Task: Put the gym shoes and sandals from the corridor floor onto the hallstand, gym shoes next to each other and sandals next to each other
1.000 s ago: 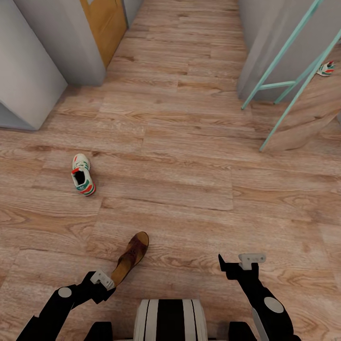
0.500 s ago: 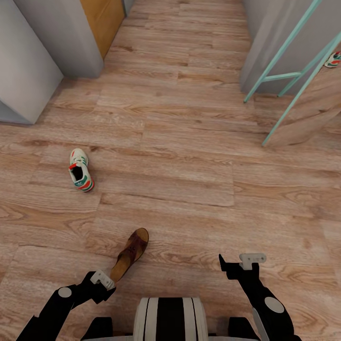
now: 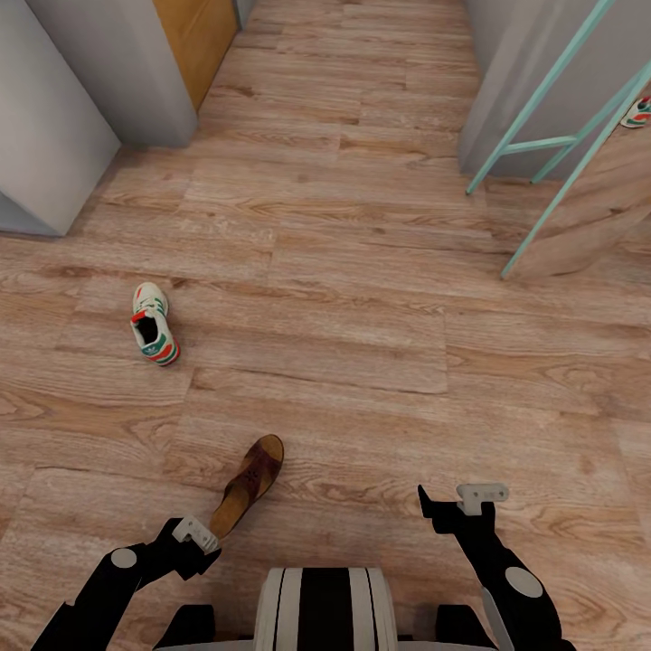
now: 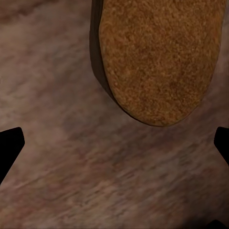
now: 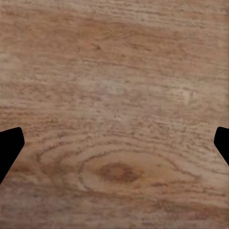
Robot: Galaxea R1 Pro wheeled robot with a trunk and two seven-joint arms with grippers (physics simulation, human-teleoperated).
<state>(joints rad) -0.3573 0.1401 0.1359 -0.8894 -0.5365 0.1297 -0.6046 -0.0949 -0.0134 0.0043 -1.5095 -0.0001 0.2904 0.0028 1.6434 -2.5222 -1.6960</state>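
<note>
1. Left claw [image 3: 194,533] spread wide, empty, poised just beside the sandal [image 3: 248,485] heel on the corridor floor [image 3: 362,298].
2. Right claw [image 3: 479,495] spread wide, empty.
3. Gym shoe [image 3: 155,323] lying farther left.

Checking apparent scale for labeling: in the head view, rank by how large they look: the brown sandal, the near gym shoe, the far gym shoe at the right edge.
1. Sandal, though it lies nearest the camera.
2. Near gym shoe.
3. Far gym shoe, cut off by the frame edge.

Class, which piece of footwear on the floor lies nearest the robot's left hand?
The brown sandal, just ahead of the left hand; the white gym shoe lies farther up the floor.
</note>
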